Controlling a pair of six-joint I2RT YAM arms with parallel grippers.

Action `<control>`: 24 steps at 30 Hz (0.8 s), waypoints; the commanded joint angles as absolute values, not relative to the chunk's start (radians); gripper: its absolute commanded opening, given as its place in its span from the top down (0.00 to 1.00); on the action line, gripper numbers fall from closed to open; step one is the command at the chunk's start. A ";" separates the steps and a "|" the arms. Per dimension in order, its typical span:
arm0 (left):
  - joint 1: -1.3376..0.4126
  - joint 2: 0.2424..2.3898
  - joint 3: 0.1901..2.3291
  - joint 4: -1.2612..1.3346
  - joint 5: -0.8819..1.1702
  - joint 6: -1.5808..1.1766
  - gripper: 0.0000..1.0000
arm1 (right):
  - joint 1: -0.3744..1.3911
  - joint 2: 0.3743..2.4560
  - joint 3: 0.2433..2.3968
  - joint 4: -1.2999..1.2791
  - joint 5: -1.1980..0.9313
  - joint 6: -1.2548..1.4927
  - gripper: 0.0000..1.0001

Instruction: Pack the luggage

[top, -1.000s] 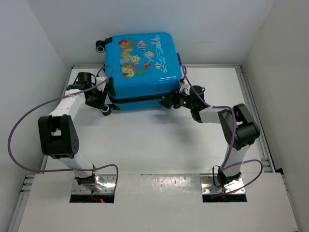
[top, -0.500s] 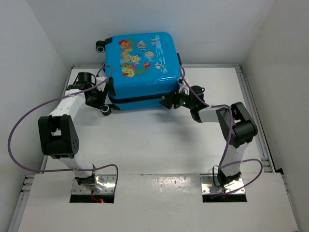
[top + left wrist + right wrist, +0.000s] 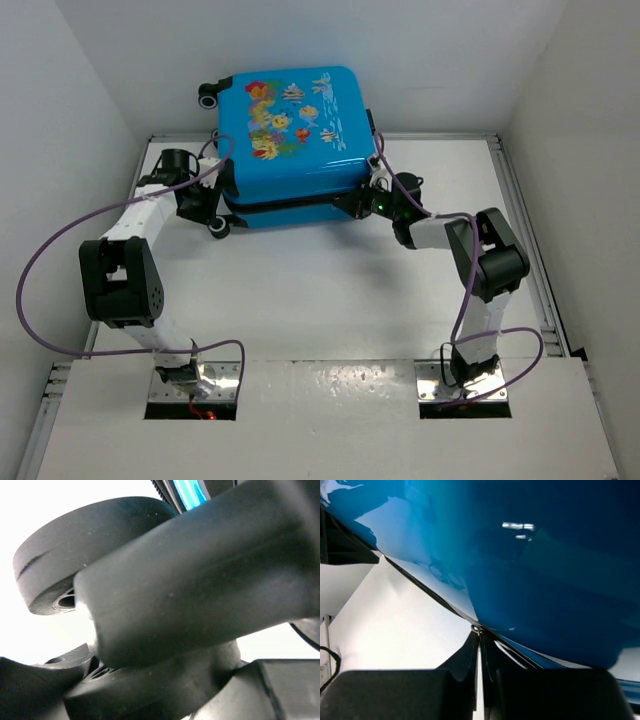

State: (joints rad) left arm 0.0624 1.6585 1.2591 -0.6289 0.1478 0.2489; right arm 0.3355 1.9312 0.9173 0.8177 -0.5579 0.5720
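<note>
This looks like a robot test lab. Plain white walls [image 3: 70,90] stand close around a white table [image 3: 320,300]. The left arm [image 3: 122,280] and the right arm [image 3: 490,265] are bolted at the bottom of the frame, with purple cables [image 3: 30,270] looping off them.

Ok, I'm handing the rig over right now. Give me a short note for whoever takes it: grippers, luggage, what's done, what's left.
Blue fish-print suitcase: lying flat at the far end of the table, lid down.
Left gripper: against the near-left wheel; grip unclear.
Right gripper: shut at the zipper seam by the near-right corner, with a small metal piece at its tips, possibly the pull.
Done: lid down.
Left: probably zipping; how far it is zipped cannot be told.
</note>
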 commanded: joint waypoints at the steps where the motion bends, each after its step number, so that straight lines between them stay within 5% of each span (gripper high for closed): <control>1: 0.005 1.740 1.220 -0.669 0.115 0.156 1.00 | 0.380 1.939 1.008 0.950 -0.565 0.598 1.00; 24: 0.024 1.703 1.184 -0.669 0.035 0.098 1.00 | 0.397 1.709 0.897 0.466 0.026 0.342 1.00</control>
